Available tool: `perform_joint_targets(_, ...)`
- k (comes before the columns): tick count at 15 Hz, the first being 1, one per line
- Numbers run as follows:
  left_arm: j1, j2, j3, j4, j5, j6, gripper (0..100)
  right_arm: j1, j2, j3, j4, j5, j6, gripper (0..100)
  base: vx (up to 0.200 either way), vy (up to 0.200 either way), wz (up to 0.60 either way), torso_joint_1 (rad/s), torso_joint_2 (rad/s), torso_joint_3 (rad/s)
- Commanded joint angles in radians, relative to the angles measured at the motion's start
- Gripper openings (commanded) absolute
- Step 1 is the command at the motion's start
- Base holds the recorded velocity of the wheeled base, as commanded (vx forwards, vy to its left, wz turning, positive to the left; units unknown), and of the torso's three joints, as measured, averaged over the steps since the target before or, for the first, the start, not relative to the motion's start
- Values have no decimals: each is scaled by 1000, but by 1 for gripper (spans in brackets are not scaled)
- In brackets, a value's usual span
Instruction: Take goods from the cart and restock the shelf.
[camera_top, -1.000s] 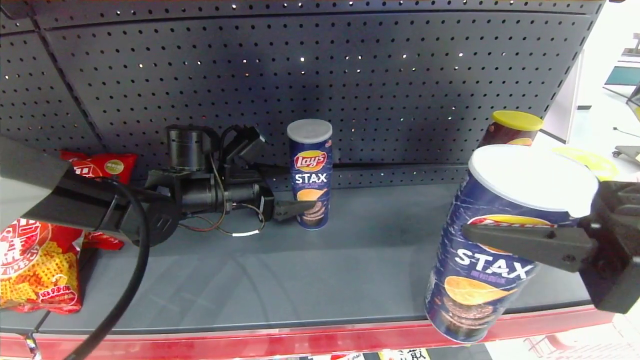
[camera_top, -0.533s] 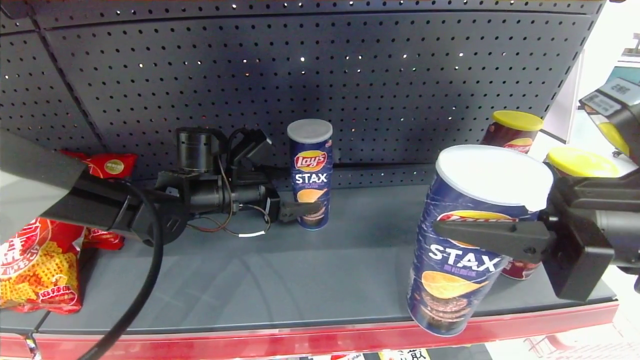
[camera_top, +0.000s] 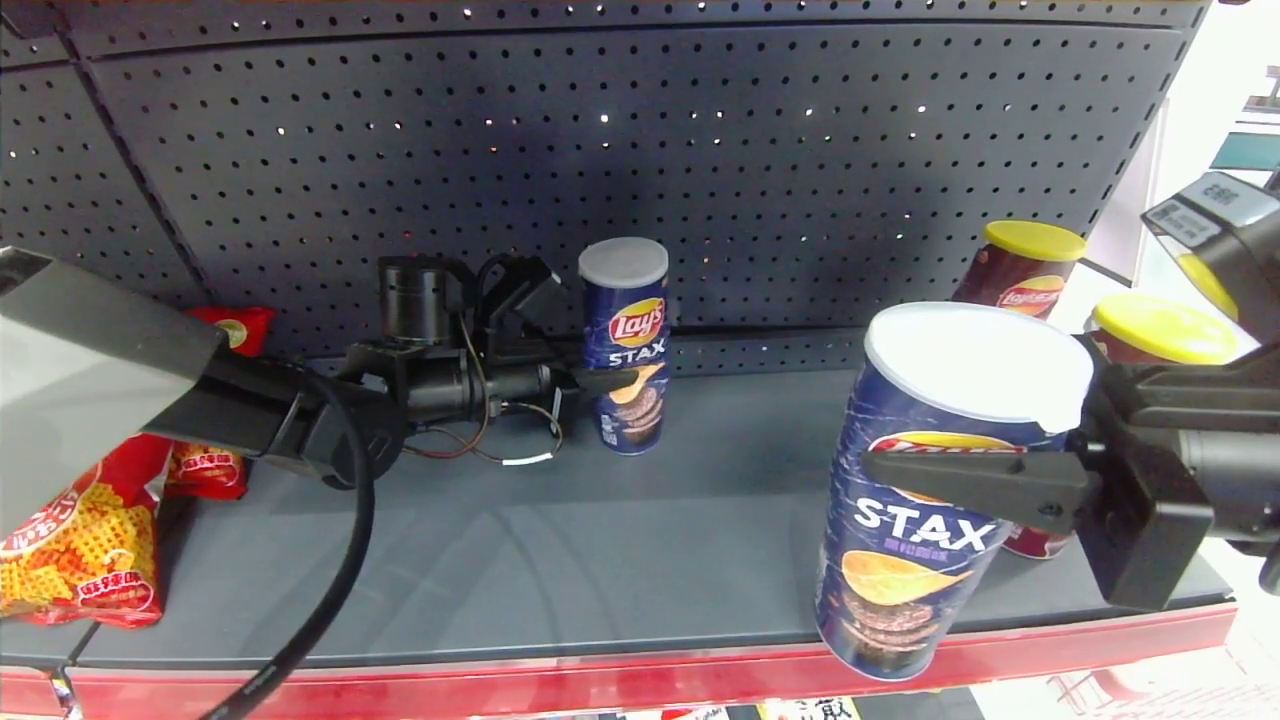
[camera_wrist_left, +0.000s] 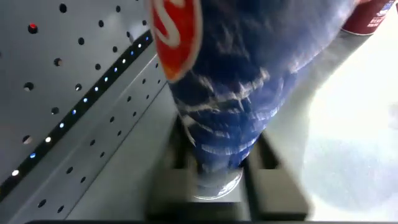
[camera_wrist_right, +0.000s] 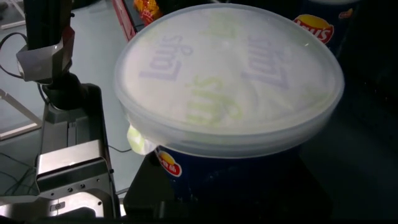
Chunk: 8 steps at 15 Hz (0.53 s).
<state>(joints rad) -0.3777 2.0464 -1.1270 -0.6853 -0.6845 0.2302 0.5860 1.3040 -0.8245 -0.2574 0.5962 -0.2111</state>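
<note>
A blue chip can (camera_top: 625, 345) with a grey lid stands slightly tilted at the back of the grey shelf (camera_top: 560, 560). My left gripper (camera_top: 612, 380) is closing on its middle from the left. In the left wrist view the same can (camera_wrist_left: 224, 93) sits between the two dark fingers (camera_wrist_left: 168, 190). A second, nearer blue chip can (camera_top: 935, 520) with a white lid (camera_wrist_right: 230, 74) hangs tilted over the shelf's front right edge. My right gripper (camera_top: 945, 475) is shut on it from the right.
Two dark red cans with yellow lids (camera_top: 1025, 265) (camera_top: 1160, 335) stand at the shelf's right end, close behind the right gripper. Red snack bags (camera_top: 80, 545) (camera_top: 215, 330) lie at the left. A pegboard wall (camera_top: 640, 150) closes the back; a red lip (camera_top: 600, 685) runs along the front.
The right gripper carried its can leftward, in over the shelf's front edge. The left arm slid right, its finger rose up the far can, and that can turned and tilted.
</note>
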Motion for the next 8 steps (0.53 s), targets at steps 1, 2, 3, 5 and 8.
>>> perform_joint_targets(1, -4, -31, 16, 0, 0, 0, 0, 2, 0, -2, 0, 1, -1, 0, 0, 0, 0, 0, 0, 0)
perform_joint_targets(2, -14, -60, 47, 0, 0, 0, 0, 2, 0, -2, 0, 1, -1, 0, 0, 0, 0, 0, 0, 0)
perform_joint_targets(3, -15, -81, 72, 0, 0, 0, 0, 0, 0, -2, 0, 1, -1, 0, 0, 0, 0, 0, 0, 0)
perform_joint_targets(5, -43, -201, 191, 3, 0, -2, 0, 0, -6, 4, 0, 1, -2, 0, 0, 0, 0, 0, 0, 0)
perform_joint_targets(8, -69, -308, 317, 6, 10, -2, 0, 2, -8, 7, 0, -13, -2, 0, 0, 0, 0, 0, 0, 0)
